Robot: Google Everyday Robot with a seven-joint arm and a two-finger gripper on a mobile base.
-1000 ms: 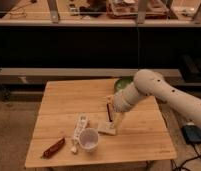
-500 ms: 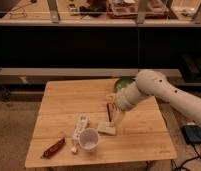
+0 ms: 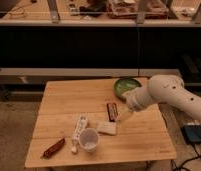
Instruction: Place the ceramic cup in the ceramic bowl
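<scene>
The gripper (image 3: 122, 116) hangs well above the middle of the table, at the end of the thick white arm (image 3: 166, 95) that reaches in from the right. Its jaws are spread wide and hold nothing. Against the view of a second ago, the arm sits further to the right and the gripper with it, a small shift away from the table's front left. That shift uncovers more of the shallow round green ceramic bowl (image 3: 126, 86), which stands at the far right edge of the light wooden slatted table (image 3: 64, 102), just behind the arm's wrist.

Just beside the gripper, on its left side, lies a small dark red rectangular block (image 3: 112, 111); near its front lies a flat white rectangular packet (image 3: 107, 128). Beyond the packet, toward the front left, stands the small white round ceramic cup (image 3: 89, 139), upright with its mouth up, touching or nearly touching the long white power strip (image 3: 79, 128) that lies at a slant. A reddish-brown elongated wrapper (image 3: 54, 148) lies near the front left corner.

The cup has not moved and is well apart from the bowl. I judge the task not yet begun in earnest: the gripper has gained no ground toward the cup, and must travel left and forward past the packet before any grasp.
</scene>
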